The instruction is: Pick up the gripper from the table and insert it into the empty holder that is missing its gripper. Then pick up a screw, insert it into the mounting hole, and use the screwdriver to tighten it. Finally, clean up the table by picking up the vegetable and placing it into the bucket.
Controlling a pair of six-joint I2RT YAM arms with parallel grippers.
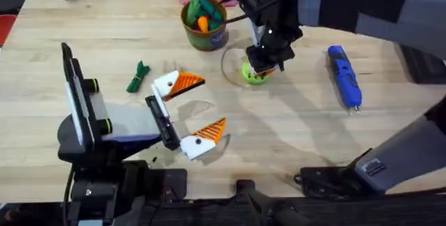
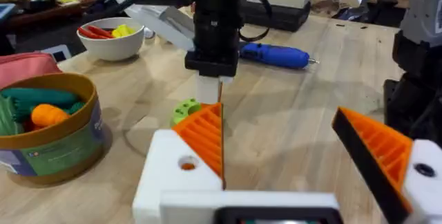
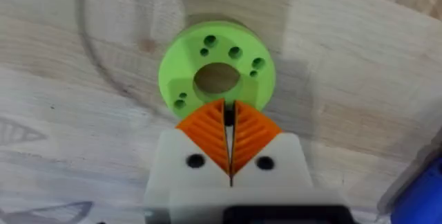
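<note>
1. Green disc [image 1: 256,73], one: the landmark, flat on the table [image 1: 293,128], several small holes around its central bore, apparently a screw tray; any screw is too small to make out.
2. Right gripper [image 3: 228,135], one: poised nose-down directly over the disc, orange pads pressed together with a thin dark slit between; probably picking a screw, though none is discernible.
3. Left gripper [image 1: 187,111], one: is held above the table near the disc, toward the left arm's base, fingers spread wide, apparently presented for fitting. Both white holders [image 2: 181,175] carry orange wedge gripper tips [image 2: 205,135]; two tips counted, no loose one seen.
4. Screwdriver [image 1: 345,77], one: blue, lying well apart from the disc, away from the left gripper, untouched.
5. Vegetable [image 1: 138,77], one: dark green, on the table beyond the left gripper from the disc, not yet cleared.
6. Bucket [image 1: 204,24], one: just behind the disc, holding green and orange toy vegetables.
</note>
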